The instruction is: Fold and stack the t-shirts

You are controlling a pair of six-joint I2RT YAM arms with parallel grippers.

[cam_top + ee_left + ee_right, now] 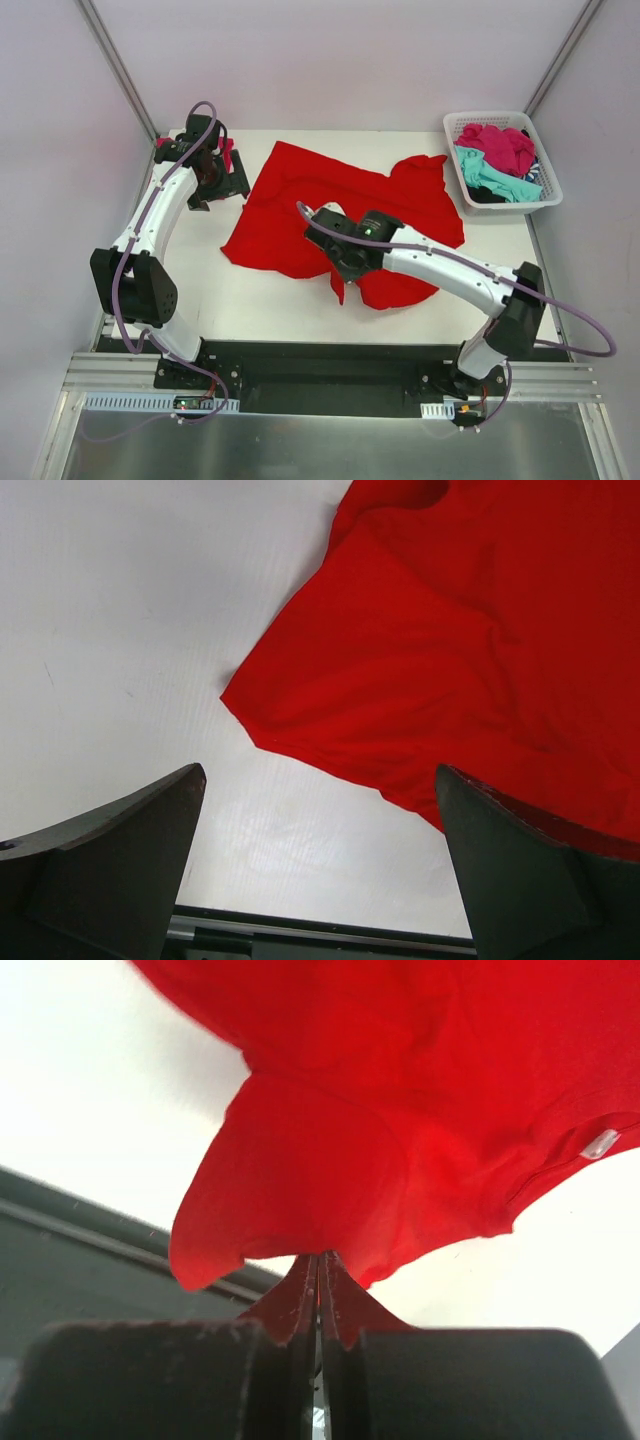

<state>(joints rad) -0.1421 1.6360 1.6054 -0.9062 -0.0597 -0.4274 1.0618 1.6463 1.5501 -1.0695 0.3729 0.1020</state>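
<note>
A large bright red t-shirt (pixel 300 210) lies spread and rumpled across the middle of the white table. My right gripper (pixel 345 268) is shut on a fold of it near its front edge; in the right wrist view the red cloth (pixel 400 1120) hangs from the pinched fingertips (pixel 322 1260), lifted off the table. My left gripper (pixel 222 185) is open and empty at the shirt's far left edge; in the left wrist view the shirt (pixel 480 650) lies ahead and to the right, one corner (pixel 235 695) pointing left.
A white lattice basket (pixel 545 190) at the back right holds several crumpled shirts: magenta (pixel 500 145), teal (pixel 490 178) and a dark one. Bare white table (pixel 260 300) lies in front of the red shirt. The black front rail shows in the left wrist view (pixel 300 930).
</note>
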